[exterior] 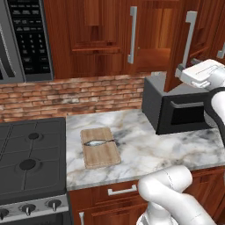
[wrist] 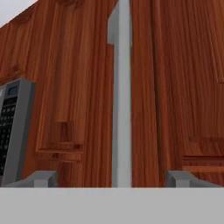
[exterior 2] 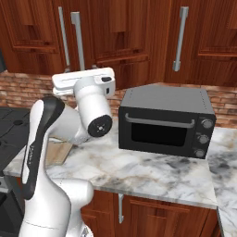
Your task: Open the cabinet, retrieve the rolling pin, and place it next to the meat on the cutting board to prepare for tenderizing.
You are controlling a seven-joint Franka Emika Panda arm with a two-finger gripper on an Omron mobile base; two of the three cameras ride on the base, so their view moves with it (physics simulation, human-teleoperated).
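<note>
We are facing the wide reddish-brown wooden wall cabinet [exterior: 110, 39] with its two panelled doors, and in the left base view the right-hand door [exterior: 184, 44] is standing swung out toward us while the left-hand one is lying flush, so we are judging the opening step to be under way and not finished. Below it the white-and-grey marble counter [exterior: 145, 149] is carrying a boxy dark grey toaster oven [exterior 2: 164, 120] and, over toward the black gas stove [exterior: 30, 158], the light tan rounded wooden cutting board [exterior: 100, 147], with the small silvery fish-shaped piece of meat [exterior: 97, 142] lying across its upper half. We are not finding the rolling pin anywhere; we are taking it to be inside the cabinet, though the dim opening is not letting us confirm that. What matters for the coming move is the long silver bar handle [wrist: 121, 96]: in the hand view it is running straight up and down, dead ahead of the two-finger gripper [wrist: 116, 178] and centred between the two grey fingertips [wrist: 41, 178], which are spread apart with the bar in the gap and nothing clamped, so the gripper is wide and empty. We are seeing the bar's long axis crossing the line between the fingers, which suits closing on it; whether the tips are already level with the bar or short of it we cannot tell
</note>
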